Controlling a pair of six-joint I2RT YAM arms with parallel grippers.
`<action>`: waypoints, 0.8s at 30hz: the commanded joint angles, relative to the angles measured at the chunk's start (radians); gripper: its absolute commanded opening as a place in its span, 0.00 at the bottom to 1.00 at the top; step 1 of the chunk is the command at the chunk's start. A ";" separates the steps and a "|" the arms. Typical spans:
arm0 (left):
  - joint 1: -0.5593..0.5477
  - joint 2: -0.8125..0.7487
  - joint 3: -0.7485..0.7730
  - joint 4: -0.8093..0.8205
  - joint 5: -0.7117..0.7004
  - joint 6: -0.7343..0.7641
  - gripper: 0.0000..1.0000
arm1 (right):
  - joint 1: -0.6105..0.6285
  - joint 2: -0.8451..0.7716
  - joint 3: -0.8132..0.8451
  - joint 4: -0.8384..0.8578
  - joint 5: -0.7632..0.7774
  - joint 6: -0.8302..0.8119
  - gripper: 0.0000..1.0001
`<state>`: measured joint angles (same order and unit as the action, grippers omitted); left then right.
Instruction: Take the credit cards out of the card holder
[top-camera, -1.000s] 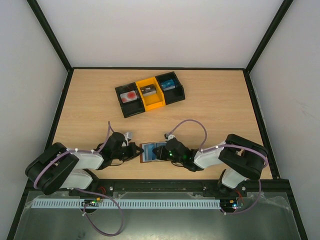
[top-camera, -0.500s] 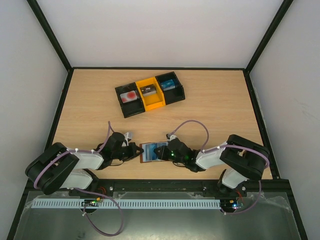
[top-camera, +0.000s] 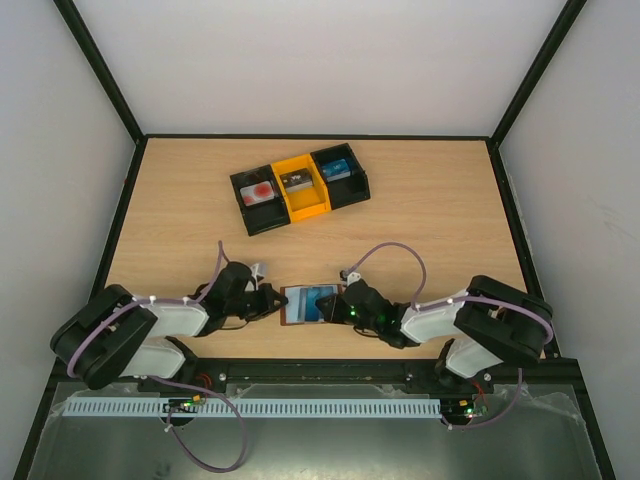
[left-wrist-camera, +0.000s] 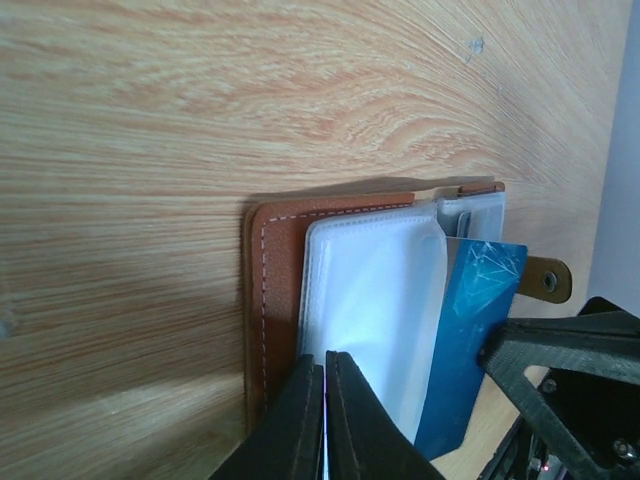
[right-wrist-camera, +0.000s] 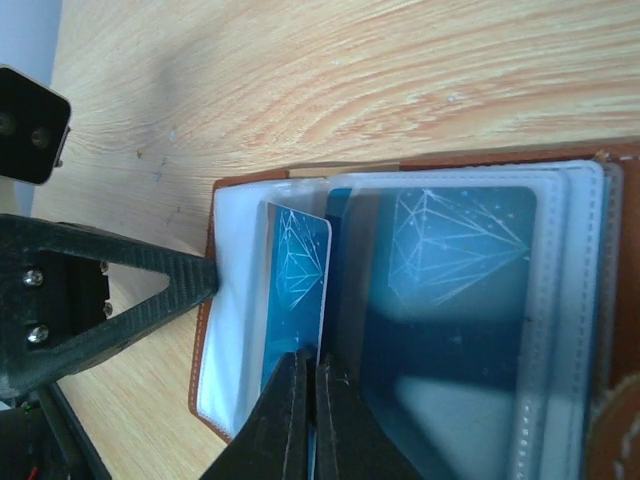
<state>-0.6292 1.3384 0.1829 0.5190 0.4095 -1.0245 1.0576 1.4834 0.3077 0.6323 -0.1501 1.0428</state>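
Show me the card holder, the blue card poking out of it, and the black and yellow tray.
card holder (left-wrist-camera: 272, 300): left wrist view, brown leather cover.
blue card (left-wrist-camera: 468, 330): left wrist view, its exposed face.
tray (top-camera: 306, 211): top view, yellow section's near wall.

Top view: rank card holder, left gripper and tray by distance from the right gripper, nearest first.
1. card holder: at the tips of the right gripper, which pinches a blue card in it; near edge, centre.
2. left gripper: just across the holder, clamping its left side.
3. tray: far back, left of centre.
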 joint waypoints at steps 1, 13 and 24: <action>0.000 -0.025 0.024 -0.174 -0.062 0.042 0.06 | -0.003 -0.058 -0.028 -0.017 0.028 -0.033 0.02; 0.002 -0.171 0.189 -0.414 -0.067 0.087 0.35 | -0.002 -0.238 -0.022 -0.089 0.126 -0.236 0.02; 0.040 -0.243 0.308 -0.424 0.143 -0.080 0.70 | 0.023 -0.375 -0.012 -0.042 0.188 -0.628 0.02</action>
<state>-0.6136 1.1069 0.4999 0.0879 0.4213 -0.9916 1.0618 1.1446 0.2825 0.5591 -0.0174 0.6266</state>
